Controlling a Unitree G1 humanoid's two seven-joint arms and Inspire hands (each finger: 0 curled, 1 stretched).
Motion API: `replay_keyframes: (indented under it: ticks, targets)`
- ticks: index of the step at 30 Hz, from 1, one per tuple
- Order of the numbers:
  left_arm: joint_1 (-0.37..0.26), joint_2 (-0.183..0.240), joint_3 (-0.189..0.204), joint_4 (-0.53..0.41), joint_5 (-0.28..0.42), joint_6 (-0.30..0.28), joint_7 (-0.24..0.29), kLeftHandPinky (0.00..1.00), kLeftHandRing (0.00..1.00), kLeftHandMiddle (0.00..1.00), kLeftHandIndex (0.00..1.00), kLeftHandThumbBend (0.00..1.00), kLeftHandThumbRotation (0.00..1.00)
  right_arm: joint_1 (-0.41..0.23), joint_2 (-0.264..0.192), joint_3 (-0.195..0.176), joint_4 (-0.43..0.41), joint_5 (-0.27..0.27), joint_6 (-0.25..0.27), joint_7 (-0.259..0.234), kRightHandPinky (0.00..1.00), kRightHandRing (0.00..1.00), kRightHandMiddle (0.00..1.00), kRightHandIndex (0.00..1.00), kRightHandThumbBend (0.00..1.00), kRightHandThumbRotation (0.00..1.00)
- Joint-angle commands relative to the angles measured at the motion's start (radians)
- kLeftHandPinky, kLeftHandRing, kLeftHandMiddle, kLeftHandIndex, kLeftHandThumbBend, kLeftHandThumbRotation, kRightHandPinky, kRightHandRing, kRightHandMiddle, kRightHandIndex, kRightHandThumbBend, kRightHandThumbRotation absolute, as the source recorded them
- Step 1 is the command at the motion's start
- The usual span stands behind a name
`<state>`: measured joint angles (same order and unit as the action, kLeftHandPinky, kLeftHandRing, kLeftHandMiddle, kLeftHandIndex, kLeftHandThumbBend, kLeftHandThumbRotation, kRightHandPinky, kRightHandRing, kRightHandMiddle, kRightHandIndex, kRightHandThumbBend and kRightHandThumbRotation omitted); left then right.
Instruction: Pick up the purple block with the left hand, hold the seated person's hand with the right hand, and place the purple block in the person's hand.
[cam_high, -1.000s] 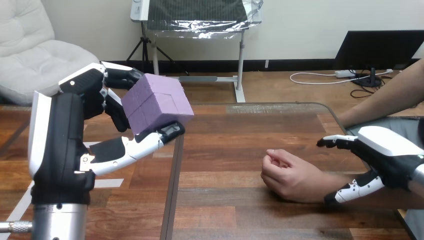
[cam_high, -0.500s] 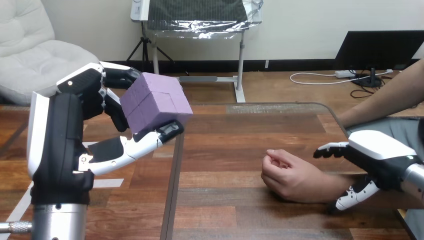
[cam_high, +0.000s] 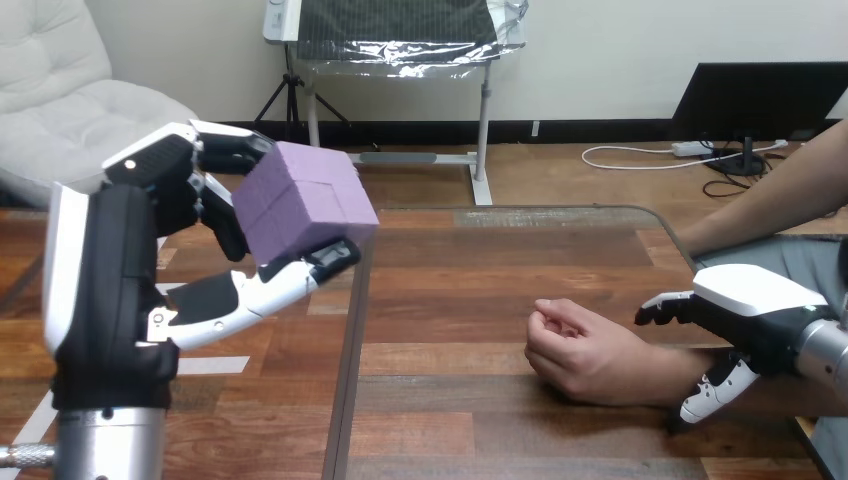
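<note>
The purple block (cam_high: 305, 205) is held up above the table's left part, tilted, with my left hand (cam_high: 120, 270) shut on it: fingers over its top left, thumb under its lower edge. The person's hand (cam_high: 585, 355) rests on the table at the right in a loose fist, its forearm running off to the right. My right hand (cam_high: 755, 315) is open and straddles the person's wrist. Its fingers (cam_high: 665, 305) hover just above the forearm and its thumb (cam_high: 712, 392) is at the near side. I see no grip closed on the wrist.
The wooden table (cam_high: 480, 270) has a dark seam (cam_high: 348, 390) running front to back below the block. White tape (cam_high: 205, 365) lies on its left part. The person's other forearm (cam_high: 770, 195) reaches in at the upper right.
My right hand has dropped lower and drawn a little right along the person's forearm. My left hand with the block has drifted slightly left. The person's fist has stayed put.
</note>
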<state>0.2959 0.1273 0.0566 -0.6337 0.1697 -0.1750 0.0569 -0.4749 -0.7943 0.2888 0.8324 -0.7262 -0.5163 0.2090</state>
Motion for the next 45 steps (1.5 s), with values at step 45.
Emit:
replay_keyframes:
  ticks: [45]
  targets:
    - [-0.032,-0.01,0.037,-0.009,-0.023,-0.048,-0.006,0.19,0.25,0.31,0.37,0.52,0.0,0.016,0.072,0.109,0.079,0.066,0.066,0.096,0.57,0.7,0.76,0.76,0.87,0.38]
